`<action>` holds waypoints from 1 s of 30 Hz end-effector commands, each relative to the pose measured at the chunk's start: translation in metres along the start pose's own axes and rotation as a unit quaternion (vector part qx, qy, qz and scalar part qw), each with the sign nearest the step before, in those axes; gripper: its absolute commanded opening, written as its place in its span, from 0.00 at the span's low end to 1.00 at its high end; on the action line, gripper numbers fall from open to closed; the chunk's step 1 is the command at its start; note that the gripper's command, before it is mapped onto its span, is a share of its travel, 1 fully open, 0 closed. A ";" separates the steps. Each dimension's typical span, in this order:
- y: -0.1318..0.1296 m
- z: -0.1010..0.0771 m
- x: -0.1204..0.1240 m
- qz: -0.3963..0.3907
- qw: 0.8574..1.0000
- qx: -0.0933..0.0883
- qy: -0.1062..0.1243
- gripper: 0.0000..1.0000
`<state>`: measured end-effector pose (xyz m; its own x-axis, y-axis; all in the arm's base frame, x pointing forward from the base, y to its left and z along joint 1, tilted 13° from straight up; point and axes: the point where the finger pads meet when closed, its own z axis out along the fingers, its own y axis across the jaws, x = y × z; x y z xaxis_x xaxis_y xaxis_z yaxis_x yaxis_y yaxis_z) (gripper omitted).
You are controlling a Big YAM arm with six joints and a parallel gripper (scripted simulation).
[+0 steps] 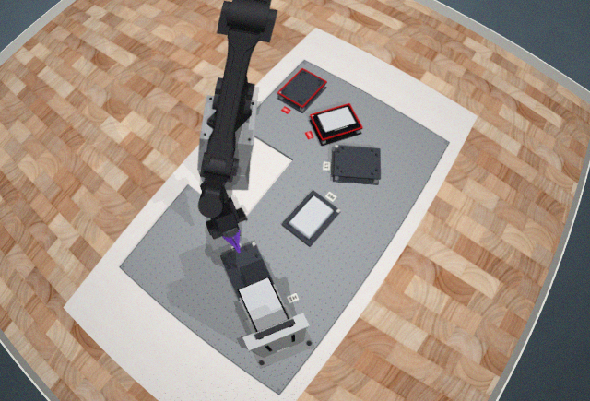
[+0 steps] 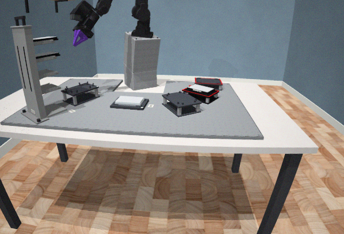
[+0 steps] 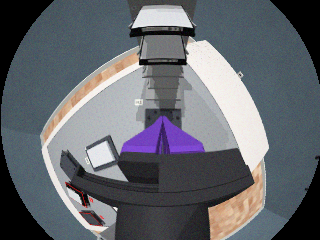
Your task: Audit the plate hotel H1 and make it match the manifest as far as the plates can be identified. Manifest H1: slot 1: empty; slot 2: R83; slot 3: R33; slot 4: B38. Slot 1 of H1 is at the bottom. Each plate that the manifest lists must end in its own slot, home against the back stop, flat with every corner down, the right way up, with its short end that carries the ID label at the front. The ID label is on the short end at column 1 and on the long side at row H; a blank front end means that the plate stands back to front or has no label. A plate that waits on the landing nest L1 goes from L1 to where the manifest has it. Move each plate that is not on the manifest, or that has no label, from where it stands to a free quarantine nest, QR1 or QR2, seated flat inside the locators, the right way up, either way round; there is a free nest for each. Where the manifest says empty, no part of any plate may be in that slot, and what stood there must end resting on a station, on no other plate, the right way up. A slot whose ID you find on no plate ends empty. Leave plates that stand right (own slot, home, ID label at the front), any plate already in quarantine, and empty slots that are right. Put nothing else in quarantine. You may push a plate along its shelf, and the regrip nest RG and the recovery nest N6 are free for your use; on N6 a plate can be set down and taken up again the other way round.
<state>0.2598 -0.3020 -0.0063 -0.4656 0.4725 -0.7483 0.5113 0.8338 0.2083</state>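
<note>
The small white tag (image 1: 293, 297) beside the tall grey plate hotel (image 2: 27, 67) is way too tiny to read, same for the little red tags (image 1: 286, 110) near the red-edged nests. In the exterior view the black arm (image 2: 140, 6) runs off the top edge. From the wrist view, the dark stand in front of the hotel is partly hidden behind the purple fingers.

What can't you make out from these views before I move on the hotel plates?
- ID labels on the plates in hotel H1: too small and blurred in the exterior and wrist views; the top view shows only the top plate.
- Nest tags: text illegible.
- Lower slots: hidden from above by the upper shelves.
- The shut gripper holds nothing.
</note>
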 end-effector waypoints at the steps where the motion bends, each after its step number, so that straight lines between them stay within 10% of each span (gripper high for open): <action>1: -0.001 0.004 -0.010 -0.006 1.000 0.001 -0.017 0.00; 30: 0.046 0.025 0.016 -0.009 1.000 0.000 -0.026 0.00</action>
<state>0.2862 -0.2646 -0.0377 -0.4715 0.4474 -0.7600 0.5028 0.8443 0.1851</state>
